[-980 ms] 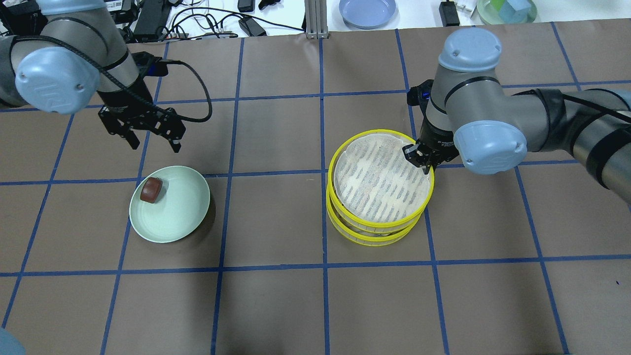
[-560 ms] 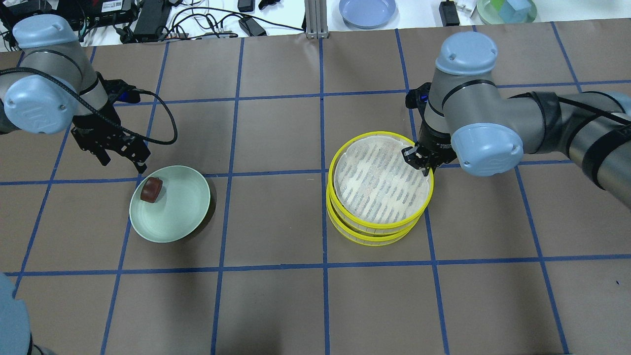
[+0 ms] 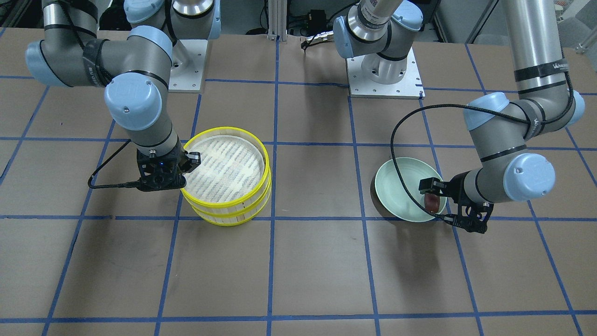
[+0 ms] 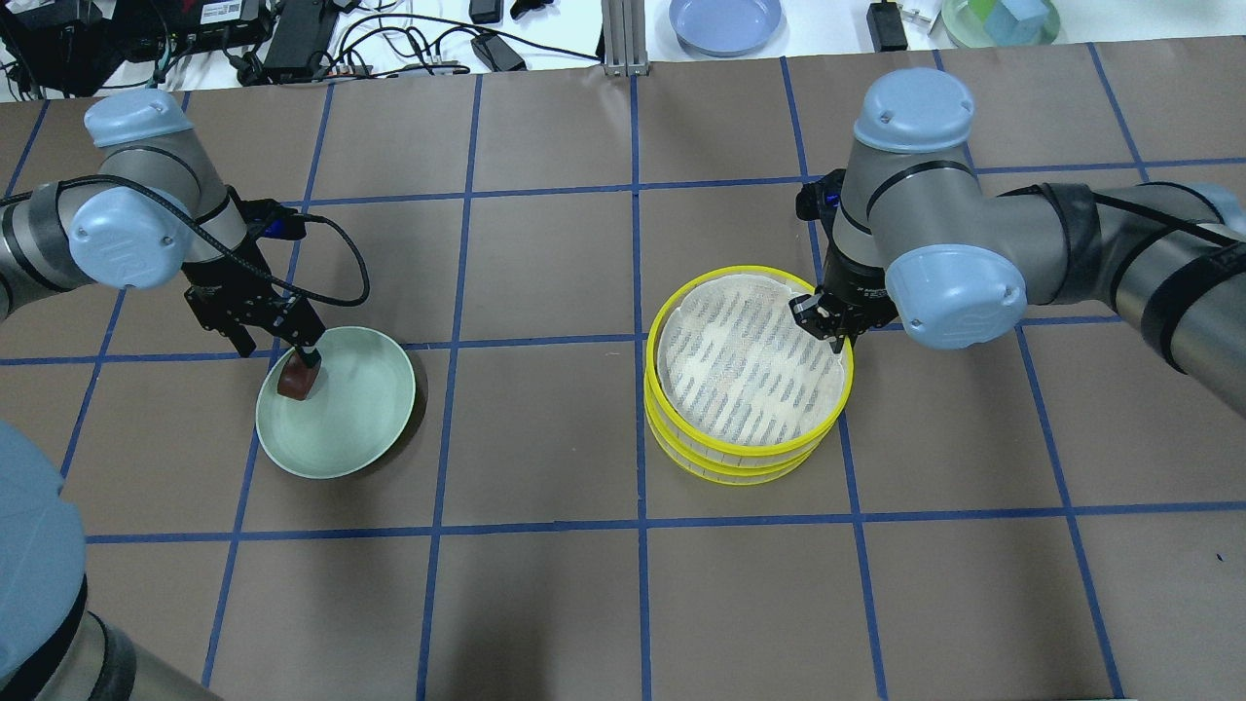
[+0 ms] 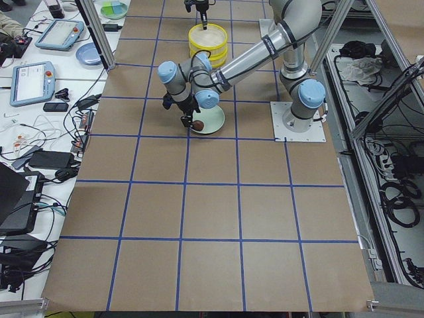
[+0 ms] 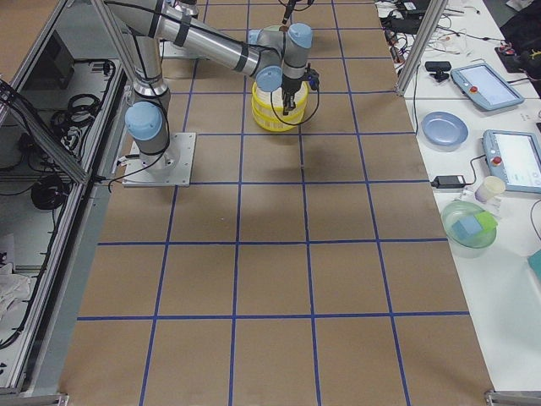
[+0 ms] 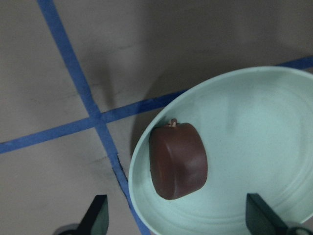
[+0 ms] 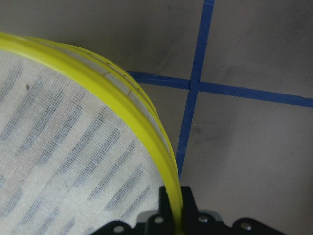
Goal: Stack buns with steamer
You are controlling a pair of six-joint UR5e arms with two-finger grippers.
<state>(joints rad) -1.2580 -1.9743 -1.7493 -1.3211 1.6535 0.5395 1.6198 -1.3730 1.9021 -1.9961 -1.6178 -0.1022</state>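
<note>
The dark reddish-brown bun (image 4: pixel 295 382) lies at the left rim of the mint-green plate (image 4: pixel 360 428). My left gripper (image 4: pixel 277 349) is open and low over it, its fingers either side of the bun (image 7: pixel 178 159) in the left wrist view. The bun (image 3: pixel 432 200) also shows in the front view. My right gripper (image 4: pixel 829 326) is shut on the far right rim of the top tray of the yellow steamer stack (image 4: pixel 750 375); the right wrist view shows the rim (image 8: pixel 146 127) pinched between its fingers. The cream-white bun is hidden.
A blue plate (image 4: pixel 725 21), a green bowl with cubes (image 4: pixel 1001 19) and cables (image 4: pixel 389 49) lie beyond the table's far edge. The brown mat carries a blue tape grid.
My left arm has swung back towards the robot and lowered, bringing the open gripper from beyond the plate down around the brown bun. My right gripper keeps the tray rim and has shifted slightly.
</note>
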